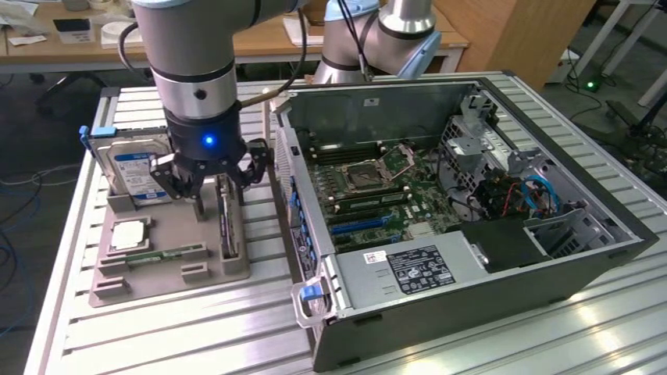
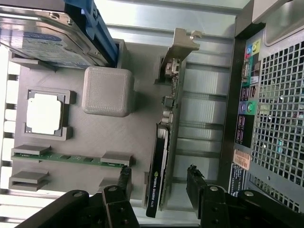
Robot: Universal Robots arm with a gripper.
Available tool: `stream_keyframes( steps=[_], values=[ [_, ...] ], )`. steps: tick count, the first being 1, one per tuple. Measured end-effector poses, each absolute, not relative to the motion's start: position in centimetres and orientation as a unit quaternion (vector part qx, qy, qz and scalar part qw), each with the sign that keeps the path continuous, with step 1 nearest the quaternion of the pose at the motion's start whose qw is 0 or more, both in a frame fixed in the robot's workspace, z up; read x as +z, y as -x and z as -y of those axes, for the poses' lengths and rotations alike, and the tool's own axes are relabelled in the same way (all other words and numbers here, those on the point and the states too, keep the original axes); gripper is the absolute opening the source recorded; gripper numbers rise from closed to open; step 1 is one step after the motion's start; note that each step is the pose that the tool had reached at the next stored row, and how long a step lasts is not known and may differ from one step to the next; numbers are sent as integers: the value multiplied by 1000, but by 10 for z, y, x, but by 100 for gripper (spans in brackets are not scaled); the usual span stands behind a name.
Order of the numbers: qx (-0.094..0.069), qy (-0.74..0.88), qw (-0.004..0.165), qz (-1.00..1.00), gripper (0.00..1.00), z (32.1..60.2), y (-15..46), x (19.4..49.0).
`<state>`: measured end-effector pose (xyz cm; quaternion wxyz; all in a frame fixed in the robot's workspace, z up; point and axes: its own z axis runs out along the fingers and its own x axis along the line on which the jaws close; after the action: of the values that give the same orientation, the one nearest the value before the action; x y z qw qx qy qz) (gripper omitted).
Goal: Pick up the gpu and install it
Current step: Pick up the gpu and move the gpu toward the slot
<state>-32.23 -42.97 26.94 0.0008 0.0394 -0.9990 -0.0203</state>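
Grey printed plastic makes up the tray beneath me, and the gpu stands on its long edge in a slot along the tray's edge nearest the computer case. Its pale bracket is at the end away from me. My gripper hangs over the card's other end with the jaws apart. One of my fingers is on each side of the board, and neither seems to be touching it.

The step in hand, as I judge it, is getting a grip on the card. To do that well I should sit square to the board, so both pads meet its flat faces together. I should also be centred across its thickness, so that closing does not tip it in the slot. A firm, even squeeze seems safer than a hard one, since the card is thin.

By my count the tray holds:
- one gpu;
- one hard drive, at the far corner;
- one processor chip;
- one green memory stick.

One open case stands beside the tray on the slatted table.
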Motion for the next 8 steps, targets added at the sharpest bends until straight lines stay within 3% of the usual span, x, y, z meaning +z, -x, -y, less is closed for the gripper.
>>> stream_keyframes(
  steps=[8],
  values=[
    [-20, -39, 1, 999, 59, 430, 322, 263]
  ],
)
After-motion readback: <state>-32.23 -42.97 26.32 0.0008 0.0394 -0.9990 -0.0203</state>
